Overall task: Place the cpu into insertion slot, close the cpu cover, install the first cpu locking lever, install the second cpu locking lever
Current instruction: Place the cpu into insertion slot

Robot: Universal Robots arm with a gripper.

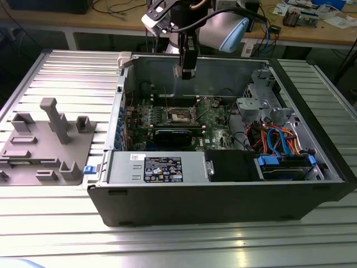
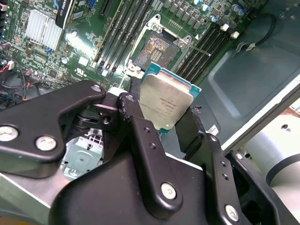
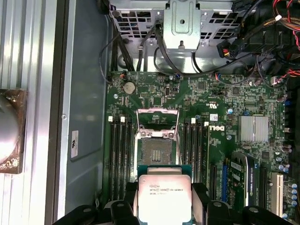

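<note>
We see the open computer case (image 1: 223,201) on the slatted metal table (image 1: 56,234), with the green motherboard (image 3: 206,93) inside. Our gripper (image 2: 161,108) hangs above the board. The insertion slot (image 3: 154,152) lies bare, its cpu cover (image 3: 157,111) flipped open. The gripper's fingers clamp the cpu (image 2: 166,96), which is in the air, apart from the slot.

The cpu (image 2: 166,101) is silvery-grey, the tool (image 2: 161,111) black, the motherboard (image 3: 206,96) green.

A robotics workshop or lab: an open computer case (image 1: 223,195) sits on a ribbed aluminium table (image 1: 67,72), with a cable-strewn wooden table (image 1: 56,22) behind.
</note>
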